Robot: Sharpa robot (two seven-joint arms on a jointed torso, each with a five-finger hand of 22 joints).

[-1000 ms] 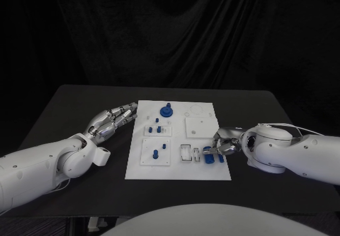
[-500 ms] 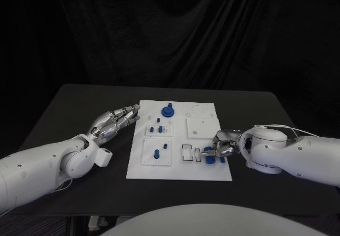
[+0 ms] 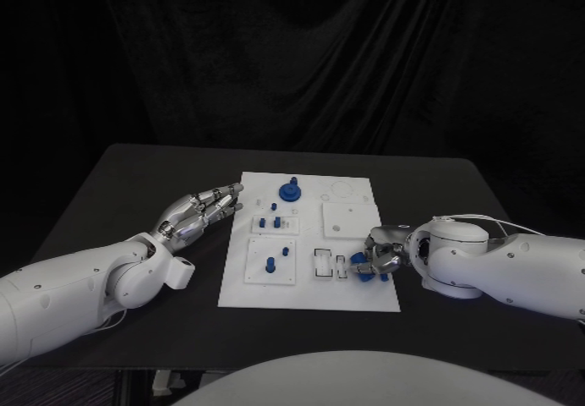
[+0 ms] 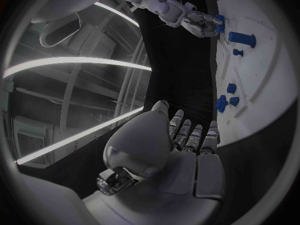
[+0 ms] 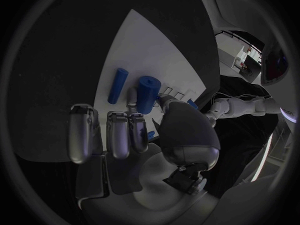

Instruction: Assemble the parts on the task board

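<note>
A white board lies in the middle of a black table, with small blue pieces set about on it. The robot's right hand rests over the board's near right corner and pinches a thick blue peg between thumb and fingertips. A thinner blue rod lies flat on the board just beside that peg. The left hand hovers above the table just beside the board's left edge, its fingers stretched out side by side and holding nothing. Farther back on the board stands a blue knob. Two short blue pegs stand near the left edge, and a blue pin stands in a square block closer to the robot.
</note>
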